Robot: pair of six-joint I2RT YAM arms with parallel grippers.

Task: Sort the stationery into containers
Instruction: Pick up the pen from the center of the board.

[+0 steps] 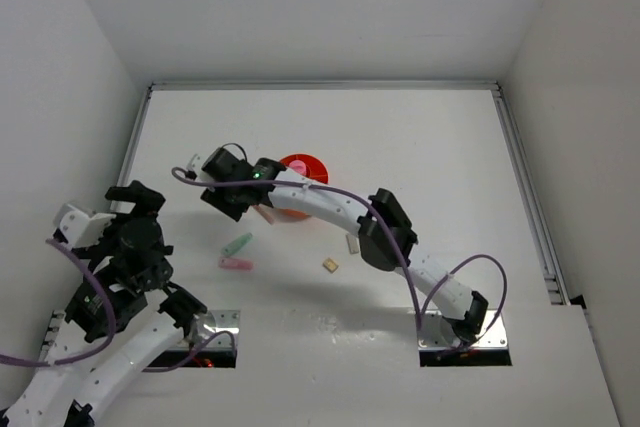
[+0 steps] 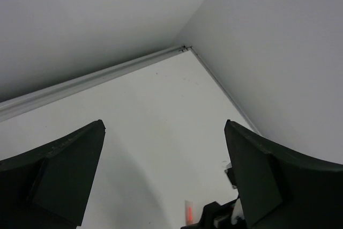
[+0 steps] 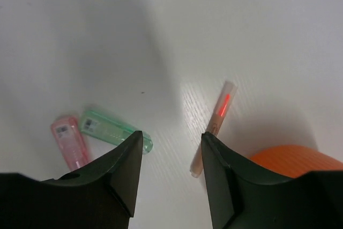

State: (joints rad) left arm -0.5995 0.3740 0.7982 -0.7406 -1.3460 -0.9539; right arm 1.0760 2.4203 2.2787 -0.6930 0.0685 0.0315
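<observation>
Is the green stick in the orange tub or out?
Out. The green stick lies flat on the table, beside a pink stick, apart from the orange tub.

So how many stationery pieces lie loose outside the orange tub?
5: mint stick and pink stick side by side, tan stick beside the tub, beige block mid-table, white stick at the right arm's elbow. The arm may hide more.

- no word, brand or number can be read in any view.
- the pink stick (image 3: 69, 142) carries a small dark printed patch near one end, too small to read.
- the mint stick (image 3: 112, 131) beside it carries a similar patch, equally illegible.
</observation>
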